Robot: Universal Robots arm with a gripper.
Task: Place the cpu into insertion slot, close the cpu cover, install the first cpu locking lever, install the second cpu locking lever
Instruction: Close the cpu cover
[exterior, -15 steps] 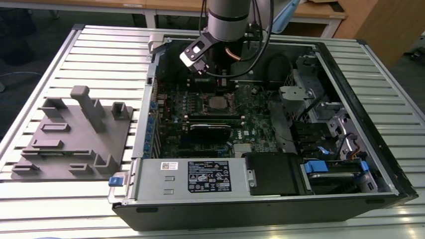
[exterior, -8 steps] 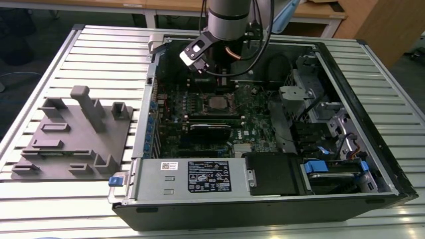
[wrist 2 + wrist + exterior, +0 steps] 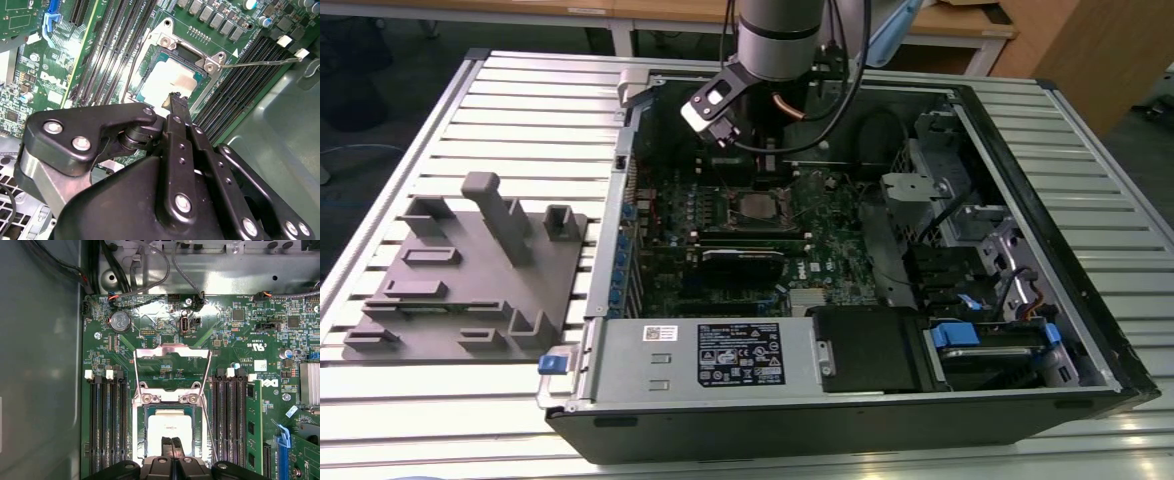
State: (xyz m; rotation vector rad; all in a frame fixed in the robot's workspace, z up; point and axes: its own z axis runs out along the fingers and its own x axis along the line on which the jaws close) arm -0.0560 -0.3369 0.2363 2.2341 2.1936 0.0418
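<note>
A slatted metal tabletop (image 3: 440, 410) carries an open computer case (image 3: 854, 430) across the middle and the exterior view's right, a grey fixture block (image 3: 454, 290) at the exterior view's left. The arm (image 3: 781, 35) reaches down from the upper middle. In the first wrist view the cpu cover (image 3: 172, 351) stands raised, the cpu (image 3: 170, 422) lies in the insertion slot (image 3: 146, 432), and the gripper (image 3: 171, 442) hangs over the cpu's edge, fingers (image 3: 166, 446) clenched together on nothing.
</note>
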